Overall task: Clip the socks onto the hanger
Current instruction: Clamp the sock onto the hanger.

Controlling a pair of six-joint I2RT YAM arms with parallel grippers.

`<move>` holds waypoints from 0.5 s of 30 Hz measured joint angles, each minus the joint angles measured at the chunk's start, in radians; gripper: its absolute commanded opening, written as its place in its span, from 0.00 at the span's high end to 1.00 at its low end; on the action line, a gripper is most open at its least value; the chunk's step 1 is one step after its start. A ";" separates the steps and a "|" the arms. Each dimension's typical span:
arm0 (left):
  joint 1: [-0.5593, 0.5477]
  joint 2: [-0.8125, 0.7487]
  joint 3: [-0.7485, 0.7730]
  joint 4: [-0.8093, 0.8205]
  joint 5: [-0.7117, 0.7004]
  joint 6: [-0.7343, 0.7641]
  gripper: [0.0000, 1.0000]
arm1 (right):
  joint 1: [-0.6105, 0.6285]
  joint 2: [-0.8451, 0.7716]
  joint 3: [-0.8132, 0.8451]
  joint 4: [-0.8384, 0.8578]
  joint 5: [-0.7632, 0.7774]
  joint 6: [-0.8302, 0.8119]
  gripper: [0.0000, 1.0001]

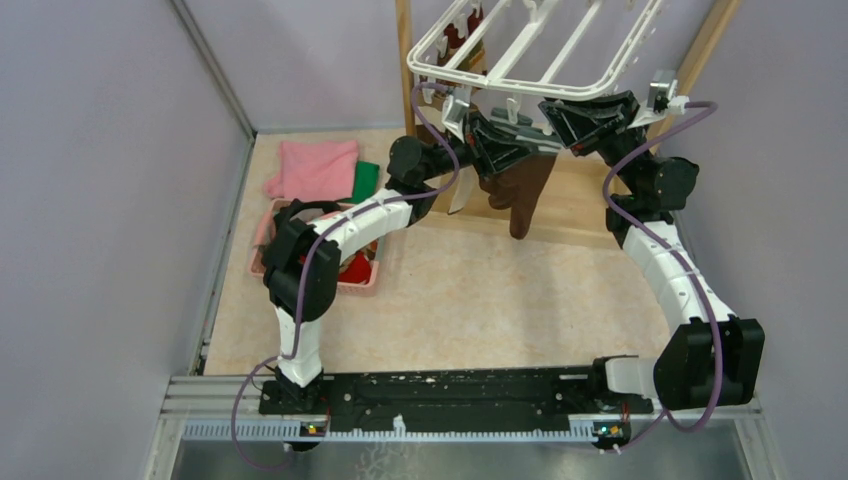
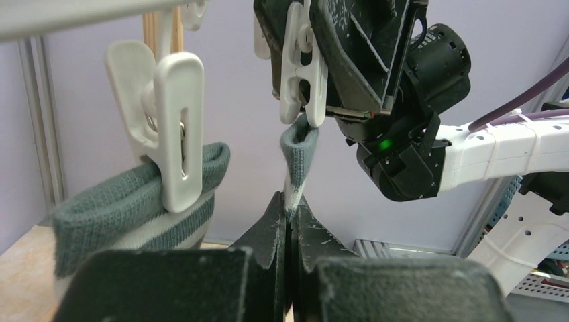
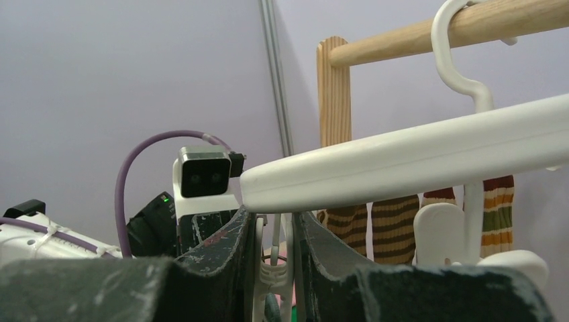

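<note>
Both arms reach up high from the near edge of the bench [image 1: 480, 290] to just under the hanger [image 1: 520, 75]. The left arm bends at its elbow and leans to the right. The left tool [image 2: 288, 204] is pinched tight on the edge of a grey sock [image 2: 298, 151] and holds it up. The top of that sock sits right at the bottom of a white clip [image 2: 302, 67]. The right arm curves up and leans to the left, so the two tools meet. The right tool [image 3: 274, 225] is narrow and squeezes that clip between its fingers. Just beside it, another clip [image 2: 171, 127] holds a second grey sock [image 2: 134, 204]. Striped socks [image 3: 392, 228] hang farther back.
</note>
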 measured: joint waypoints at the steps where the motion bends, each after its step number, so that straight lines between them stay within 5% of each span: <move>1: 0.000 0.000 0.006 -0.002 0.000 0.000 1.00 | 0.000 0.000 0.000 0.001 -0.001 0.001 1.00; 15: 0.000 0.000 0.043 -0.013 0.001 -0.007 1.00 | 0.000 0.000 0.000 0.011 -0.006 0.011 1.00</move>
